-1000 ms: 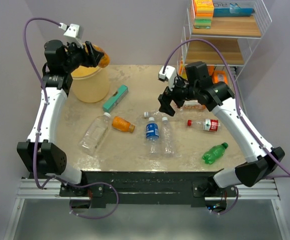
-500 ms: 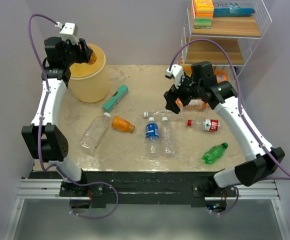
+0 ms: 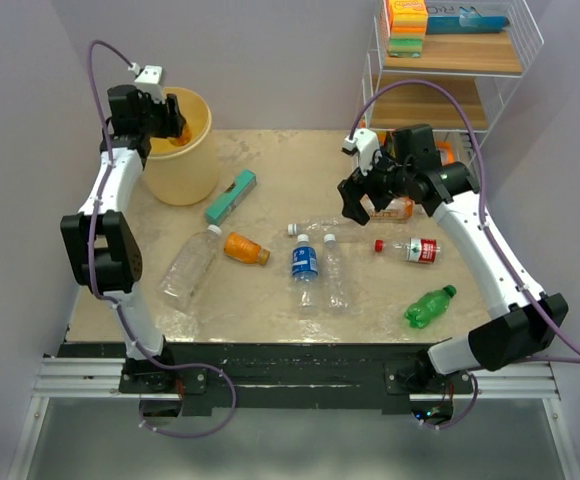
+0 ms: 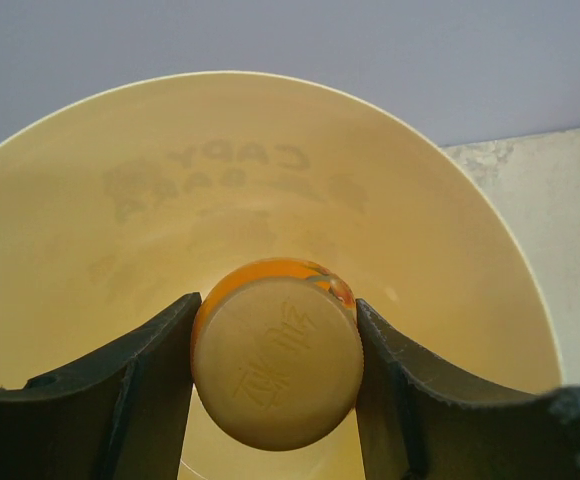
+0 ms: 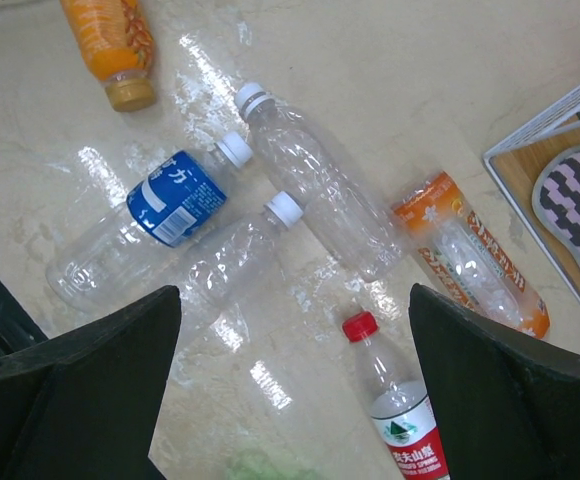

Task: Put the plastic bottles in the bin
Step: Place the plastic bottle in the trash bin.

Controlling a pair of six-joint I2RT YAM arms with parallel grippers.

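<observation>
The left gripper (image 4: 275, 400) was clamped on a small orange plastic bottle (image 4: 277, 375), its dark fingers (image 4: 150, 385) pressed to either side of the cap end. It held the bottle over the open mouth of the round pale yellow plastic bin (image 4: 220, 200), which stood at the far left of the mottled beige table (image 3: 270, 160). The right gripper (image 5: 290, 370) hung spread wide and empty above the table's middle. Lying below it were a blue-labelled clear bottle (image 5: 175, 195), a long clear white-capped bottle (image 5: 315, 180), an orange-labelled clear bottle (image 5: 470, 255) and a red-capped bottle (image 5: 395, 400). A green plastic bottle (image 3: 430, 306) lay nearer the right front, and a flat teal box (image 3: 231, 195) lay just beside the bin
</observation>
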